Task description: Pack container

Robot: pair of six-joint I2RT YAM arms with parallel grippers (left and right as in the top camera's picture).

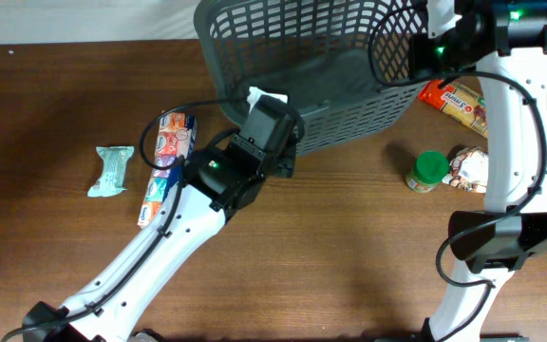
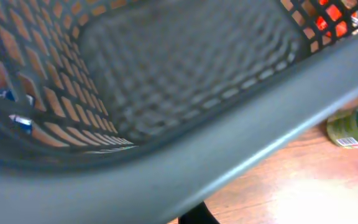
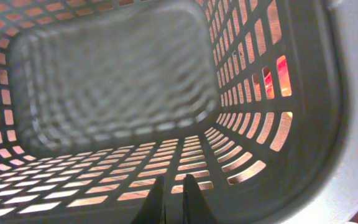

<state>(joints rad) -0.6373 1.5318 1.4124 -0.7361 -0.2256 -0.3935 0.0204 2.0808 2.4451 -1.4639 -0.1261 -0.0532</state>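
The container, a big dark grey lattice basket, stands at the back of the table with nothing in it. In the left wrist view its thick rim fills the lower frame. My left gripper is pressed up to the near-left rim from outside. Only one dark fingertip shows under the rim, and I see nothing held. My right gripper hangs over the basket's right end. Its fingers stand almost together, shut, above the slotted wall with nothing between them.
Right of the basket lie an orange packet, a green-lidded jar and a brown-and-white packet. To the left are a long blue-and-orange packet and a pale green packet. The right arm's post stands at the right edge.
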